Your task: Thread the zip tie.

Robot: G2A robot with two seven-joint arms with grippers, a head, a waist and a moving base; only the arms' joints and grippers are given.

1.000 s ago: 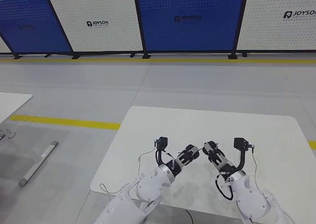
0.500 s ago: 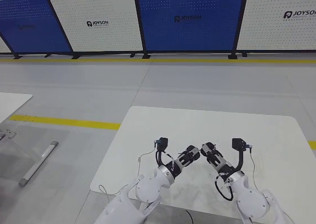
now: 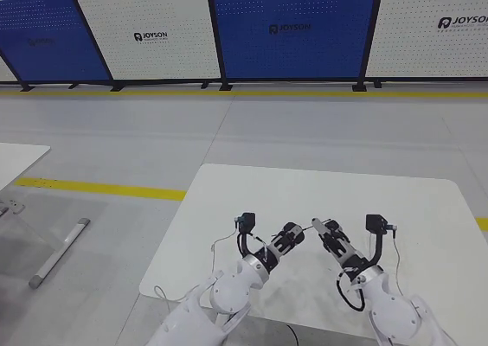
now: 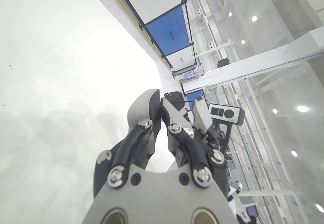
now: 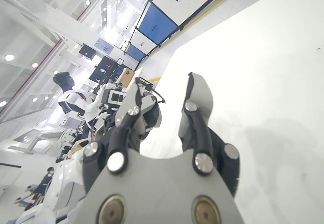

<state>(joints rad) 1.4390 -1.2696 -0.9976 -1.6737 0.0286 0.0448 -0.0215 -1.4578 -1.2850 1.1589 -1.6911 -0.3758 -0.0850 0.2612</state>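
right now my left pincer [image 4: 160, 107] is clenched on the thin black zip tie [image 5: 157, 95], at 9 o'clock of my released right pincer [image 5: 164, 88], both over the desk [image 3: 313, 186] near its 6 o'clock edge.

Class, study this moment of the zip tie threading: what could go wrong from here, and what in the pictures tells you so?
1. The thin zip tie seems pinched only at the tips of the shut left hand; it could twist or slip onto the table.
2. The right hand is open, close beside the strap but not on it; closing there might miss it or knock it aside.
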